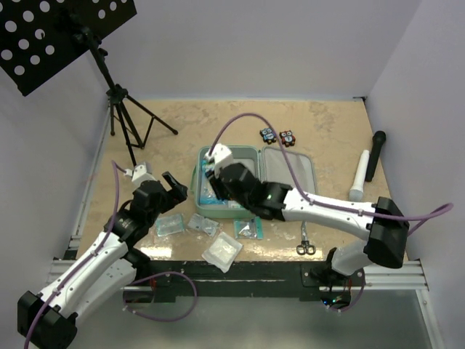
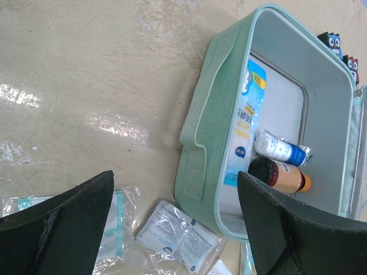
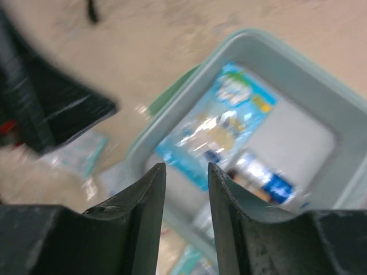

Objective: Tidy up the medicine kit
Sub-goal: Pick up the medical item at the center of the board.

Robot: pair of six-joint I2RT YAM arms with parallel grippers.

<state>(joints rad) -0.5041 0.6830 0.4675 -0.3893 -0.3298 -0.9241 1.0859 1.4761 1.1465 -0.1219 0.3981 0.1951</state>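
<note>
The medicine kit (image 2: 209,114) is mint green, lined pale grey. The packet (image 2: 249,114) is blue and white, the bottle (image 2: 289,179) amber, the surface (image 2: 86,69) mottled beige.

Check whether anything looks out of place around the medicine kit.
Nothing looks spilled or broken. Loose packets lie scattered on the table on the near side of the open medicine kit, with scissors further right. Inside the kit, a brown bottle and a white bottle lie on their sides.

The left hand (image 2: 175,177) is hovering with fingers spread wide; the right hand (image 3: 186,169) is stretching forward, fingers slightly parted.
</note>
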